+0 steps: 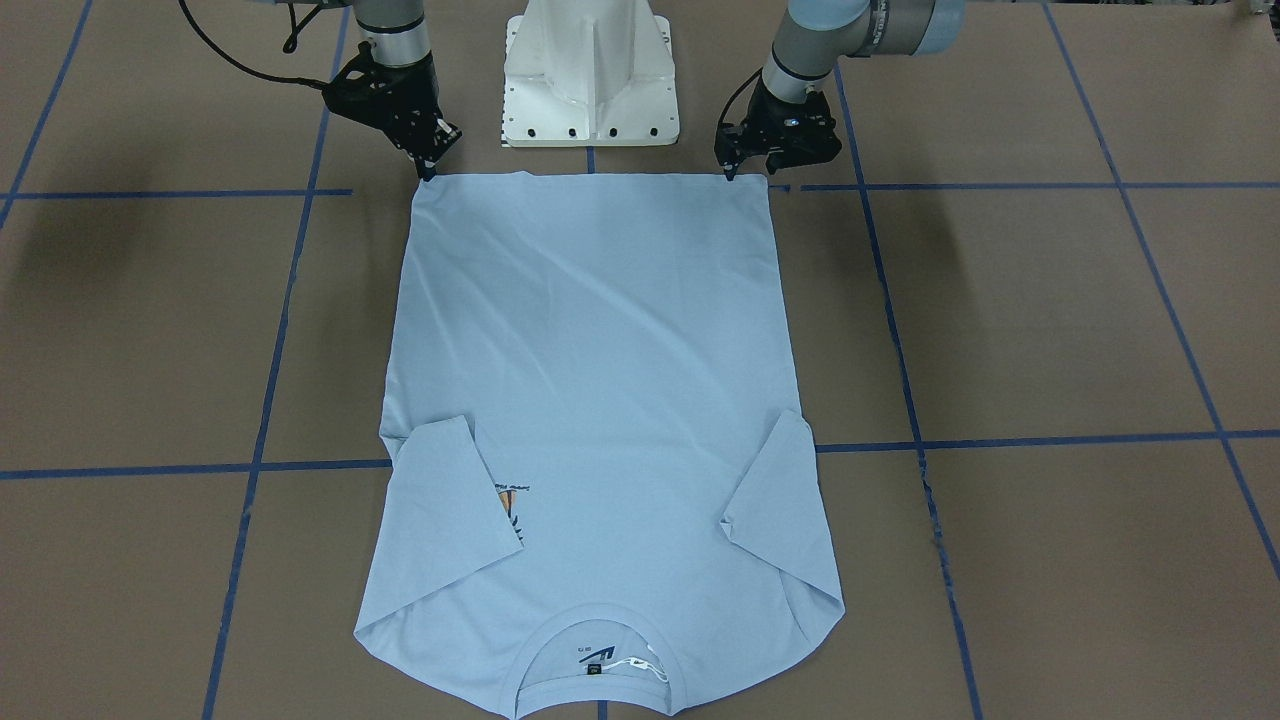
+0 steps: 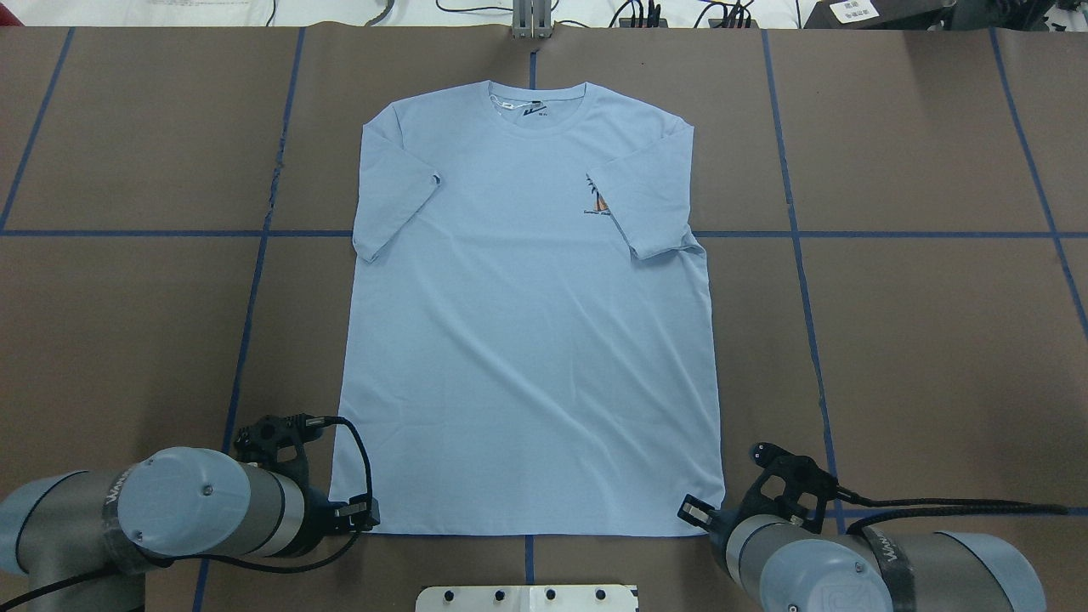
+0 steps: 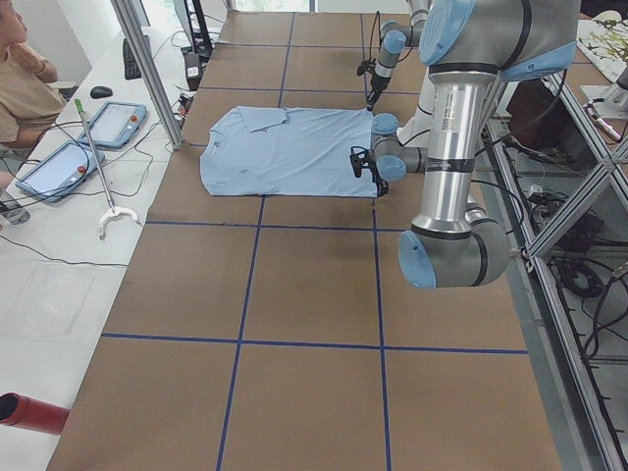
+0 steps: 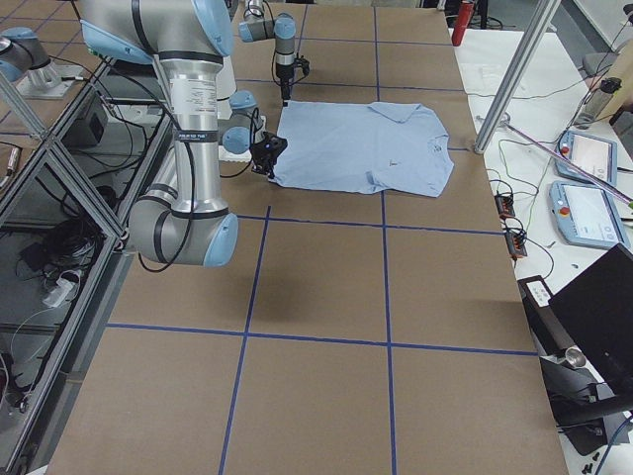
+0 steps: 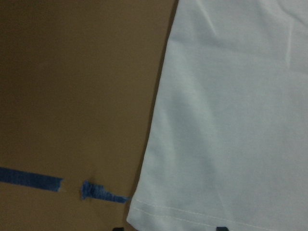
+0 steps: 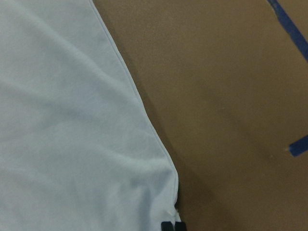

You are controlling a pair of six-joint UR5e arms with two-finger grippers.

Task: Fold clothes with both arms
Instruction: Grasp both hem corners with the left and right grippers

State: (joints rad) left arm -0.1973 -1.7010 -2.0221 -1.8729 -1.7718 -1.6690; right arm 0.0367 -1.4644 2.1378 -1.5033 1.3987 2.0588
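The light blue T-shirt (image 1: 600, 350) lies flat and face up on the brown table (image 2: 127, 340), collar (image 2: 537, 106) at the far side, both sleeves folded inward. The right-hand sleeve partly covers the chest print (image 2: 599, 204). My left gripper (image 2: 361, 514) is at the near left hem corner; in the left wrist view (image 5: 168, 229) its fingertips stand wide apart with the hem (image 5: 192, 211) between them. My right gripper (image 2: 693, 510) is at the near right hem corner; in the right wrist view (image 6: 173, 226) its tips are together at the bunched corner (image 6: 171, 207).
The white pedestal base (image 1: 590, 80) stands between the arms, just behind the hem. Blue tape lines (image 2: 255, 255) grid the table. An operator (image 3: 20, 78) sits at a side desk with tablets (image 3: 116, 123), beyond the collar end.
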